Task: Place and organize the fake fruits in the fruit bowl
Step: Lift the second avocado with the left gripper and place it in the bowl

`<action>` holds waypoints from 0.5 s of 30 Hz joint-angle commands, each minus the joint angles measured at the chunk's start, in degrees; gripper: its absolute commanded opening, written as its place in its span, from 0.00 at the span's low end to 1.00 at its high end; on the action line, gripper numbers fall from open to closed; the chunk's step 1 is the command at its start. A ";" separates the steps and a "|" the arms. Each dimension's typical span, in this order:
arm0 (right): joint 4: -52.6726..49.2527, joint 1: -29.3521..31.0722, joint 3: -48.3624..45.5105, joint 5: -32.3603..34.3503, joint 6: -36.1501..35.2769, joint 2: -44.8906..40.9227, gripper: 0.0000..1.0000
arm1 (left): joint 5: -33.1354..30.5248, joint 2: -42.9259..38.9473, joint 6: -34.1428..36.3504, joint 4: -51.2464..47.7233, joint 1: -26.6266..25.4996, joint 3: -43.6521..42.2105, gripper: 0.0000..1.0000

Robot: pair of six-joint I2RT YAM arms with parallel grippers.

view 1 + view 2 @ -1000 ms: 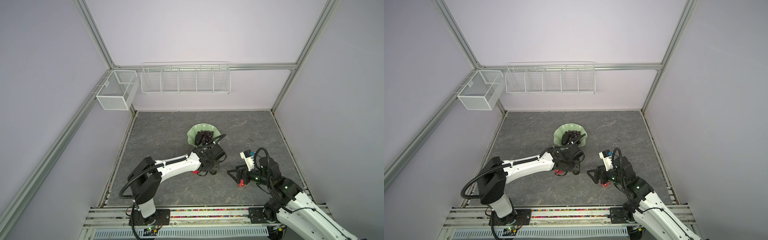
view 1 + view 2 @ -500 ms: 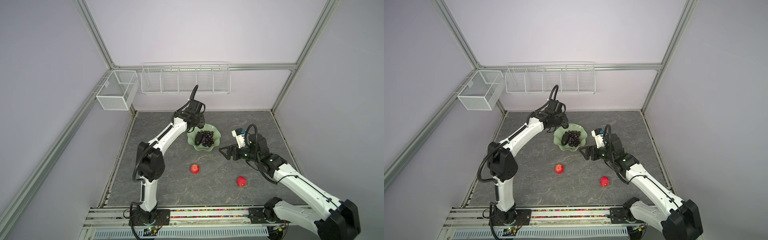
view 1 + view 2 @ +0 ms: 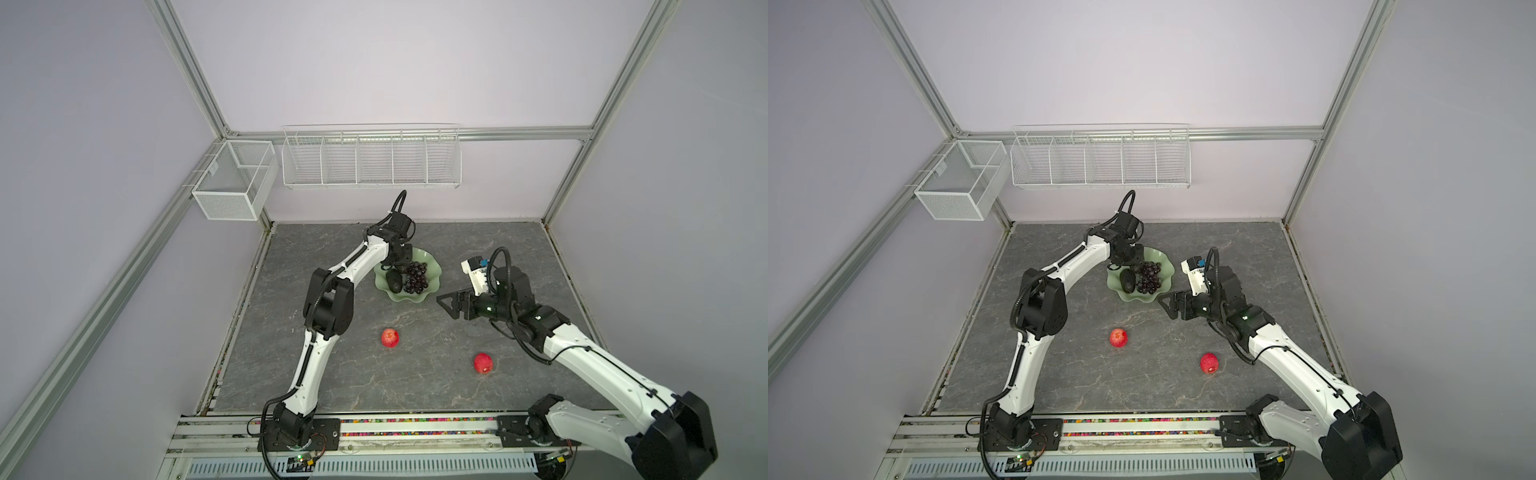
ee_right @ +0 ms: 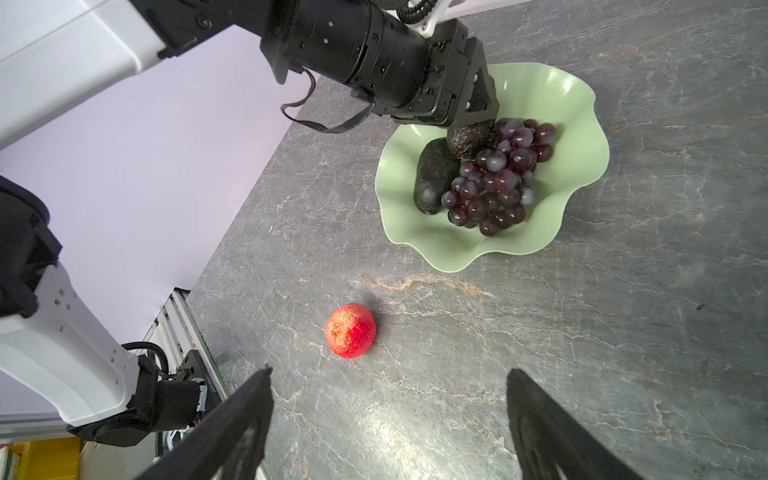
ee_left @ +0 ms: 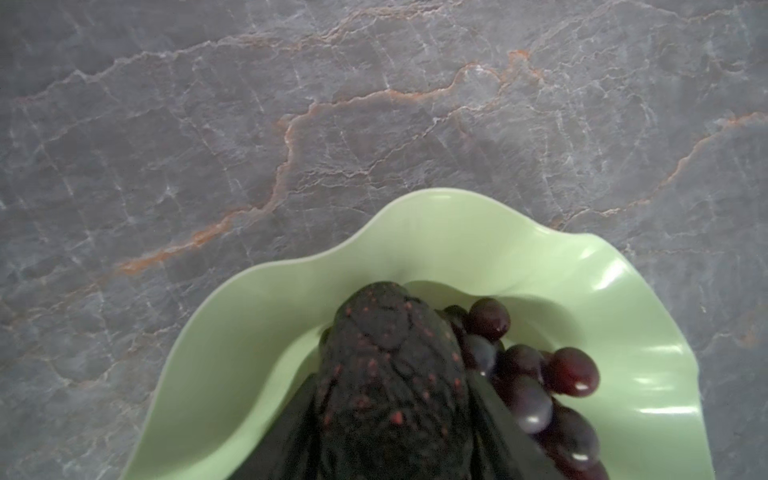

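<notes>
Both top views: left gripper (image 3: 401, 264) over far rim of fruit bowl (image 3: 434, 272); grapes (image 3: 415, 277), lying avocado (image 3: 394, 281) inside; left apple (image 3: 390, 337), right apple (image 3: 483, 363) on table (image 3: 498, 249); right gripper (image 3: 445, 307) just beside bowl.
Left wrist: held avocado (image 5: 390, 374) between fingers (image 5: 291, 419), against grapes.
Right wrist: jaws wide, empty.

fruit bowl (image 3: 434, 272): avocado (image 3: 394, 281), grapes (image 3: 415, 277) | tabletop (image 3: 478, 241): left apple (image 3: 390, 337), right apple (image 3: 483, 363)

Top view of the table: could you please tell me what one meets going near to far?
Nearest first: right-hand small red apple → left-hand small red apple → pale green wavy-rimmed plastic bowl → white wire rack on the back wall.
</notes>
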 commanded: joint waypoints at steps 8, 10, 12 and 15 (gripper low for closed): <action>-0.26 -0.34 0.66 -0.28 -0.71 -1.75 0.89 | 1.25 -6.97 2.75 3.82 0.29 -3.61 0.70; -0.15 -0.39 0.18 -0.11 -0.52 -2.49 0.89 | -0.62 -10.82 3.11 4.21 0.04 -6.35 0.70; -0.35 -0.25 -0.63 0.10 -0.36 -3.36 0.89 | -2.53 -15.06 3.34 4.24 -0.54 -10.34 0.70; -1.79 -0.21 -2.69 1.12 -1.04 -4.22 0.89 | -5.87 -23.10 2.77 5.41 -2.22 -20.36 0.70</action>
